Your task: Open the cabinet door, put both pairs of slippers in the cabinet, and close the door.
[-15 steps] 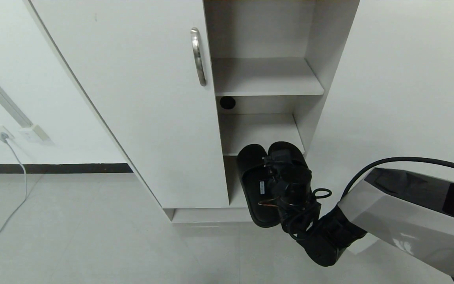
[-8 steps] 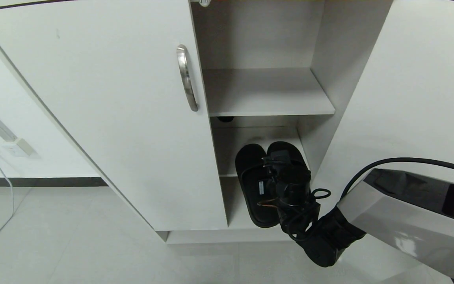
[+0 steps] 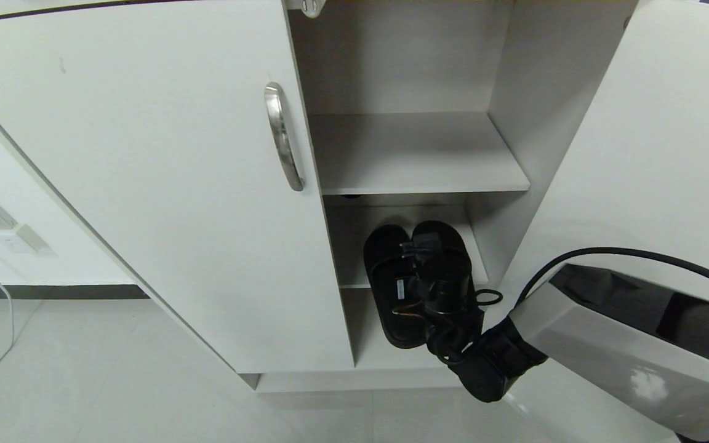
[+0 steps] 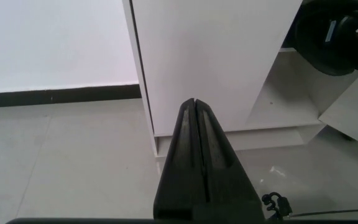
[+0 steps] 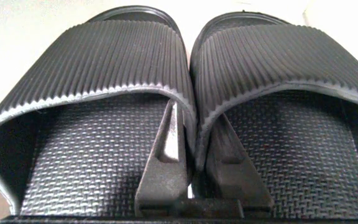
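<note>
The right gripper (image 3: 433, 289) was clamped on the black slippers (image 3: 391, 280), its fingers (image 5: 166, 149) pinching both straps' inner edges. The pair hung before the cabinet (image 3: 416, 154), at its open lower shelves. The left gripper (image 4: 194, 106) was closed, empty, low over the floor (image 4: 61, 155) near the shut left door (image 3: 145, 154).

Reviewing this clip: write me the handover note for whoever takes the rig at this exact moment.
Left gripper: shut, holding nothing, low, facing the cabinet.
Right gripper: shut on the black slippers, pinching the pair's inner edges together, held at the cabinet's lower opening, not set down.
Done: right door is open.
Left: set this pair on a shelf, stow the second pair, close the door.
</note>
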Tool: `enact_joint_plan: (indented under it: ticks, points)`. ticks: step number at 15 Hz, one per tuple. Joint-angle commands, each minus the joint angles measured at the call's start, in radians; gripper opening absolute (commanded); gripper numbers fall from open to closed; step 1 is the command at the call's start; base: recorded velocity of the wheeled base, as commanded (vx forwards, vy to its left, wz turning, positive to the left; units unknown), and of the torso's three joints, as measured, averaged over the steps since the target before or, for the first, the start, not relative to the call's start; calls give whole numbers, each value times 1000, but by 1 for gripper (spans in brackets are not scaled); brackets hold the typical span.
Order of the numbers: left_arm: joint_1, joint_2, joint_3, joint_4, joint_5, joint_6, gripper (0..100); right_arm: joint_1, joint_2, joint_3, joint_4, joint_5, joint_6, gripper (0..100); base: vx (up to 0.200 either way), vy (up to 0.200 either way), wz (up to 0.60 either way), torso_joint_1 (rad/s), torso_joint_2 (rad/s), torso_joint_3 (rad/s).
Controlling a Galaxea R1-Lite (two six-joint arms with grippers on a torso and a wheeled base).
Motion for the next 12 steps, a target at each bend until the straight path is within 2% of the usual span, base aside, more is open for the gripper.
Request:
enact_joint_plan:
  ticks: [1,3,5,8,12]
  points:
    - [0,2,0,1,0,-1,0,-15,38,-99,61,0,13,0,0,0,0,0,0,0]
    - [0,2,0,1,0,-1,0,-30,65,-257,219,0,68,0,0,0,0,0,0,0]
    - [0,2,0,0,0,-1,0,-47,101,-379,311,0,86,0,0,0,0,0,0,0]
    - [0,2,0,0,0,-1,0,-63,157,-514,372,2,83,0,0,0,0,0,0,0]
    - [0,2,0,0,0,-1,0,-84,196,-611,423,0,79,0,0,0,0,0,0,0]
